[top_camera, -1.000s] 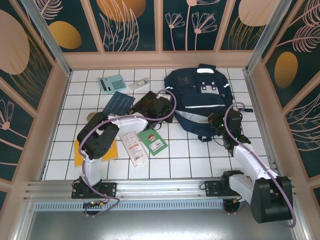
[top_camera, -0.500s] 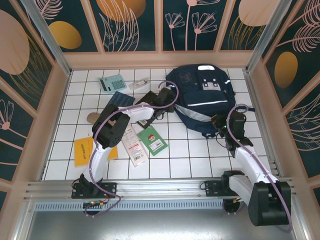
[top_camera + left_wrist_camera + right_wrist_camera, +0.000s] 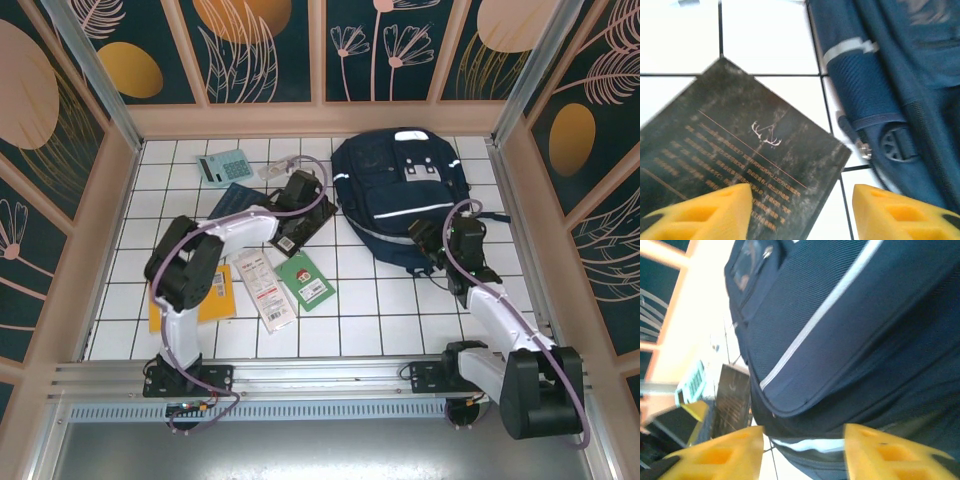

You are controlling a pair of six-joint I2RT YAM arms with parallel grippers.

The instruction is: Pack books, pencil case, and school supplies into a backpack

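Backpack (image 3: pixel 400 190) flat on the tiled table (image 3: pixel 370 300), far right. Left gripper (image 3: pixel 801 200) parted, empty, over the black book (image 3: pixel 740 145) just beside the backpack. Right gripper (image 3: pixel 804 437) parted, empty, at the backpack's near edge. Calculator (image 3: pixel 224 166) far left; green book (image 3: pixel 306 283) and white-and-red pack (image 3: pixel 264 290) nearer, side by side.

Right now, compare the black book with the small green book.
The black book is dark with gold print; the green book is green with a white patch. The black book lies beside the backpack; the green book lies beside the white-and-red pack. The left pincer hangs over the black book, not the green book. Both lie flat on the tiles.
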